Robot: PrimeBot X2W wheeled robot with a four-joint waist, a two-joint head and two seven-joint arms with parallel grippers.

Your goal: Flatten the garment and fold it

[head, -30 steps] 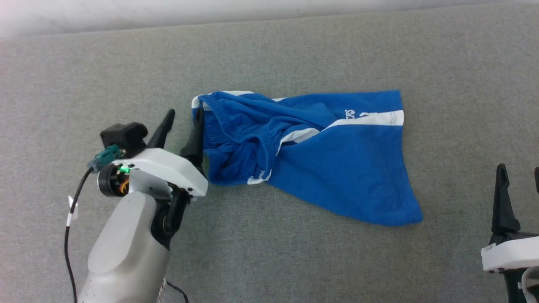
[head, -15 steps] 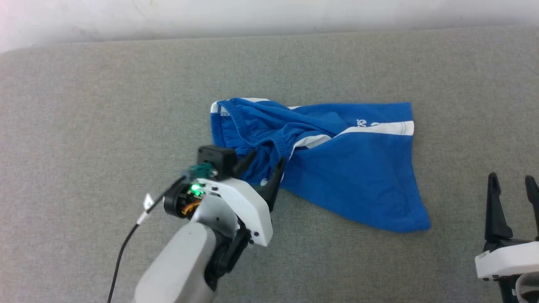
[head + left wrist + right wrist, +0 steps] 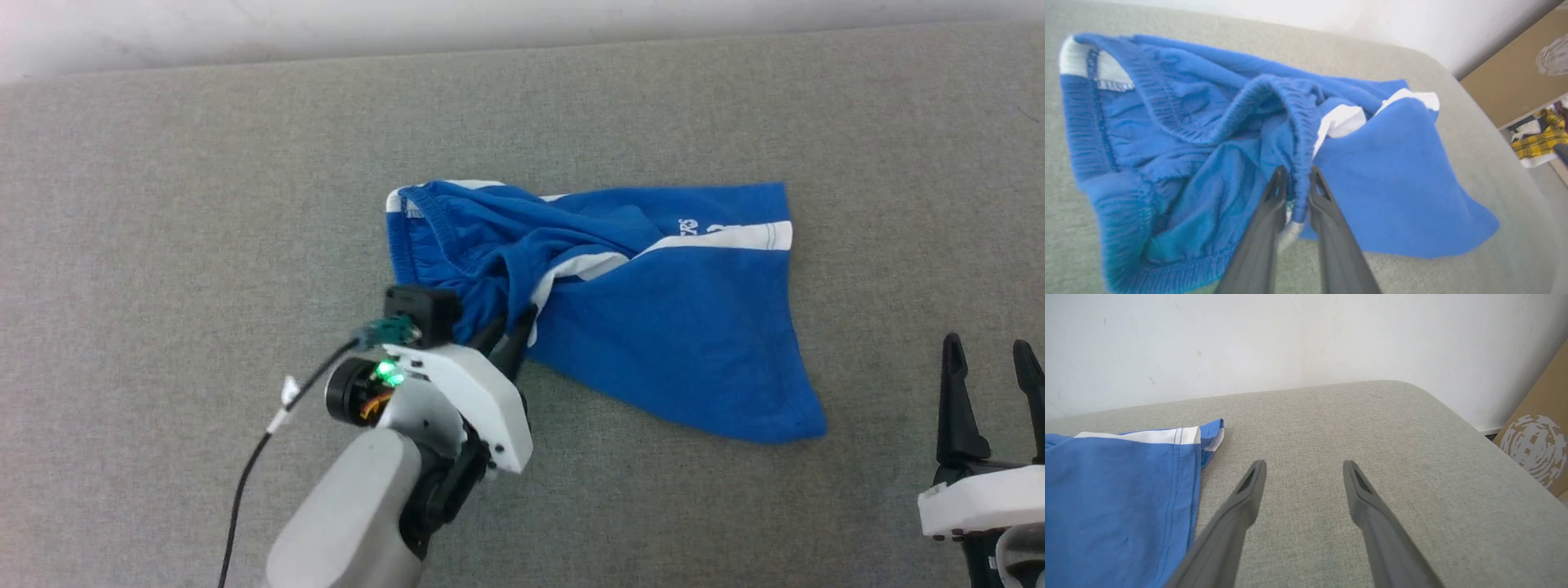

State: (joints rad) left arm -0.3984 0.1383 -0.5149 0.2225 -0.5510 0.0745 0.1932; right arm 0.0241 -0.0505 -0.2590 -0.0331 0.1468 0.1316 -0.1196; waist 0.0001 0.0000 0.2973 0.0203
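The garment (image 3: 653, 327), bright blue shorts with white stripes, lies crumpled on the grey surface, its gathered waistband bunched toward the left and one leg spread to the right. My left gripper (image 3: 508, 327) sits at the near edge of the waistband. In the left wrist view my left gripper (image 3: 1297, 179) is shut on a fold of the elastic waistband (image 3: 1300, 134), the fabric pinched between its dark fingers. My right gripper (image 3: 988, 363) stands open at the lower right, apart from the shorts. In the right wrist view my right gripper (image 3: 1305, 469) hovers over bare cushion beside the garment's leg hem (image 3: 1188, 465).
The grey upholstered surface (image 3: 204, 204) meets a white wall at the far edge. Past its rounded right corner stand a brown cardboard box (image 3: 1541, 441) and a heap of yellow plaid cloth (image 3: 1541, 134) on the floor.
My left arm swung right from the garment's left edge to its near waistband fold, and its fingers closed on that fold. The head camera shifted slightly. My right gripper stayed open.
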